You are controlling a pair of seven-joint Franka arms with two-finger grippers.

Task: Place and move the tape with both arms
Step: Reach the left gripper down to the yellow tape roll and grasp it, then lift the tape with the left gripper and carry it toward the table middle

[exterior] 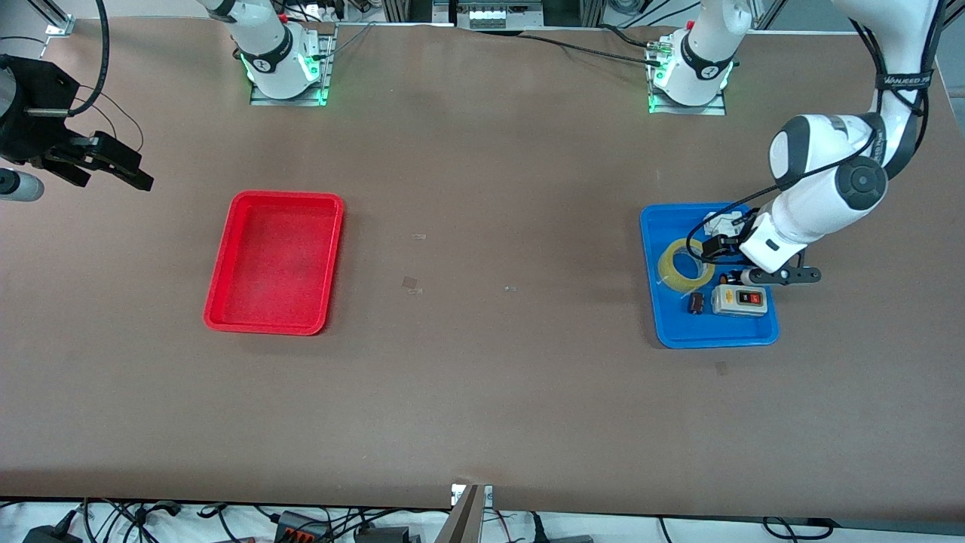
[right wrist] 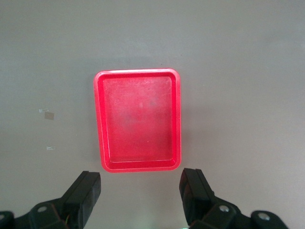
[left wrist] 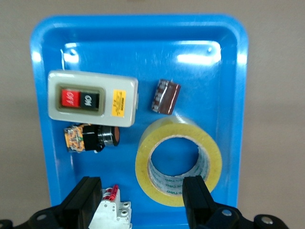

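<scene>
A glossy ring of translucent yellow-amber tape lies flat in the smooth blue plastic tray, beside a grey switch box. The left gripper hovers over it, fingers spread wide, empty. The right gripper waits high above the table by the shiny red plastic tray, equally wide, empty.

tape in blue tray, left claw above, red tray

"ON" and "OFF" (upside down) on grey switch box
</scene>
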